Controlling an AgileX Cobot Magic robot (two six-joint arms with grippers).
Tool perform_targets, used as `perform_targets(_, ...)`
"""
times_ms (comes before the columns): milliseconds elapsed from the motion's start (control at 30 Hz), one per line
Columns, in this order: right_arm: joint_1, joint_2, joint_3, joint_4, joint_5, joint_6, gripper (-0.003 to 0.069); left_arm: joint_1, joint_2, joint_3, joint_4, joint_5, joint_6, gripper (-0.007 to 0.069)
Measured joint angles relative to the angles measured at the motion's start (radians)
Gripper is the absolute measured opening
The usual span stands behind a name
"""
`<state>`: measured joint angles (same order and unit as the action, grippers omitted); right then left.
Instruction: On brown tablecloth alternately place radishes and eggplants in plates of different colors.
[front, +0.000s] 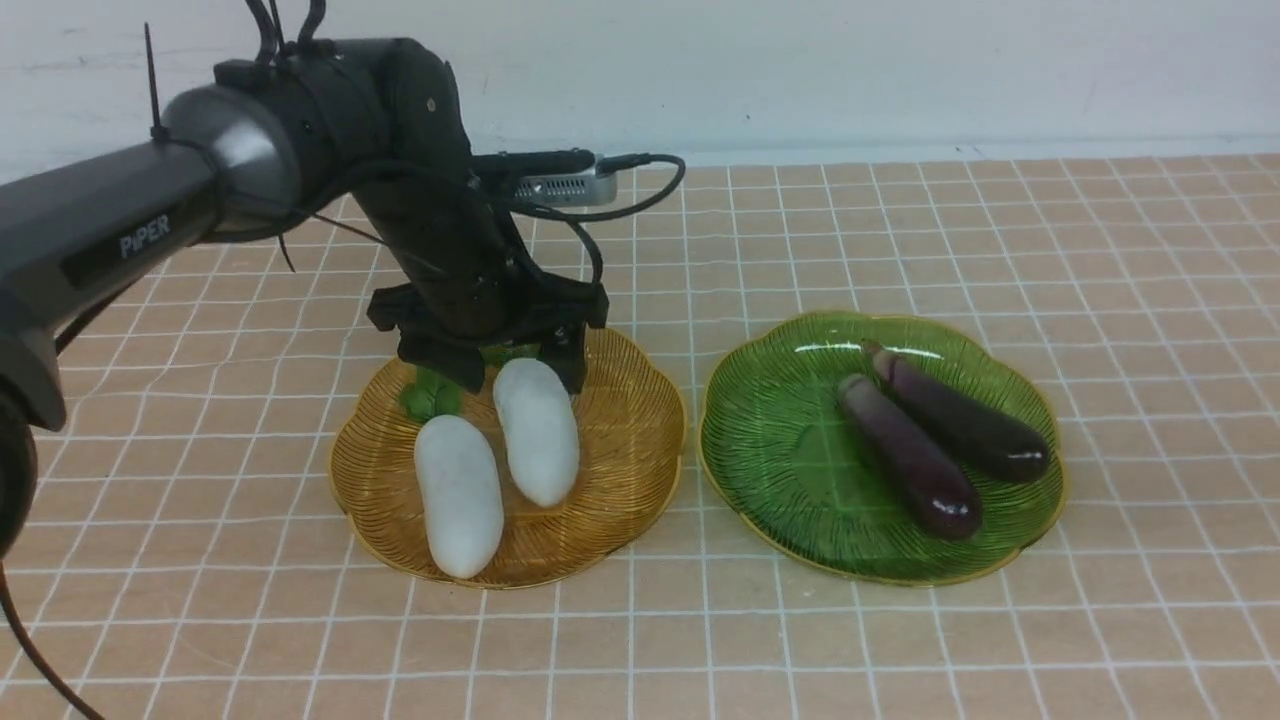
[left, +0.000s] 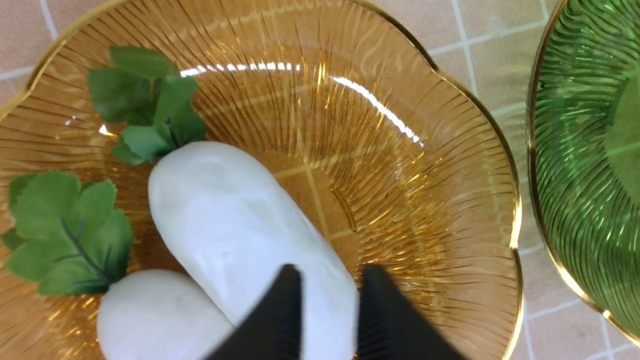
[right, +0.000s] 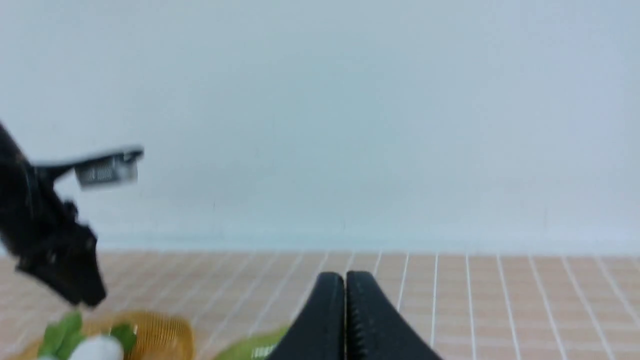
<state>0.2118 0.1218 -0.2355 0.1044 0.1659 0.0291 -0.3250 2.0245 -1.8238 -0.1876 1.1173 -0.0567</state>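
Two white radishes (front: 537, 430) (front: 459, 495) with green leaves lie side by side in the amber plate (front: 640, 440) on the brown tablecloth (front: 900, 640). Two dark purple eggplants (front: 910, 455) (front: 965, 420) lie in the green plate (front: 790, 440) to its right. My left gripper (front: 515, 375) hangs just over the leafy end of the far radish (left: 240, 220), jaws a little apart and holding nothing; the near radish (left: 155, 315) lies beside it. My right gripper (right: 345, 275) is shut and empty, raised over the cloth, and is out of the front view.
A white wall runs along the table's far edge. The two plates stand close together with a narrow strip of cloth between them. In the right wrist view the left arm (right: 50, 240) shows over the amber plate (right: 160, 330).
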Motion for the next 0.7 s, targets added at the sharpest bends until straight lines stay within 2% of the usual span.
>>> perform_targets(100,0.000,0.000,0.003,0.000,-0.015,-0.001,-0.0015,0.000,0.000,-0.001,0.000,0.000,0.018,0.0052)
perform_targets(133,0.000,0.000,0.003,0.000,-0.019,-0.001,-0.0015,0.000,0.000,-0.001,0.000,0.001,0.022,0.0029)
perform_targets(467,0.000,0.000,0.010,0.000,-0.001,-0.001,-0.0015,0.000,0.000,-0.006,0.001,0.003,0.025,-0.0003)
perform_targets(700,0.000,0.000,0.019,0.000,0.010,-0.002,-0.0015,0.000,-0.009,-0.103,0.003,0.104,0.025,-0.0003)
